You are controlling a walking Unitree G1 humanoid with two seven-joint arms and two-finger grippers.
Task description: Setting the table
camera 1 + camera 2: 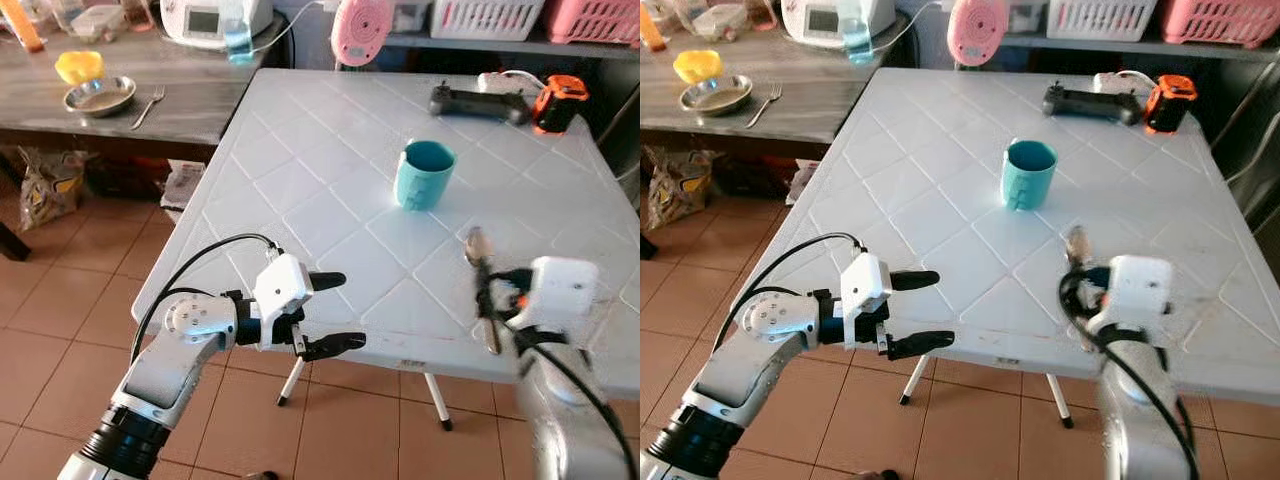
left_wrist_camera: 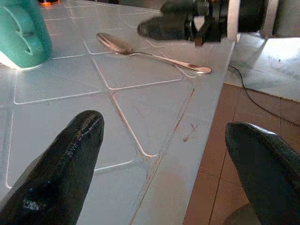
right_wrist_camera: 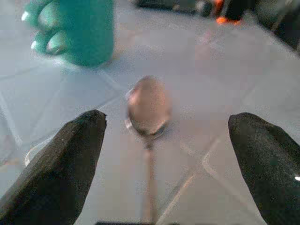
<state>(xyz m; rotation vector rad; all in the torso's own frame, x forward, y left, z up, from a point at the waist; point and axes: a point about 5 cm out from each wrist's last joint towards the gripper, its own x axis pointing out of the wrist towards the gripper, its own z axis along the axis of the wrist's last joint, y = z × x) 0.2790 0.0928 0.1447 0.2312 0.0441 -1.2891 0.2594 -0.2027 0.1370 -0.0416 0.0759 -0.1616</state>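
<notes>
A metal spoon point(image 3: 148, 112) lay flat on the white table point(image 1: 300, 190), near the table's front edge on the robot's right, its bowl pointing away from the robot toward a teal mug point(image 1: 425, 174) that stood upright near the table's middle, apart from the spoon. The right gripper point(image 3: 161, 173) was over the spoon's handle, its two black fingers point(image 3: 61, 164) spread wide, one to either side of the handle and neither touching it. The left gripper point(image 1: 333, 312) hovered at the table's front edge, to the left of the spoon and well apart from it, its fingers likewise wide open and holding nothing; one finger was over the table surface and the other beyond the edge, above the tiled floor point(image 1: 70, 300). At the table's far side lay a black handheld controller point(image 1: 478, 102) and, just beside it, an orange-and-black device point(image 1: 559, 103). On a separate grey table point(image 1: 190, 90) at the far left stood a metal bowl point(image 1: 99, 96), a yellow object point(image 1: 78, 66) and a fork point(image 1: 148, 106).
</notes>
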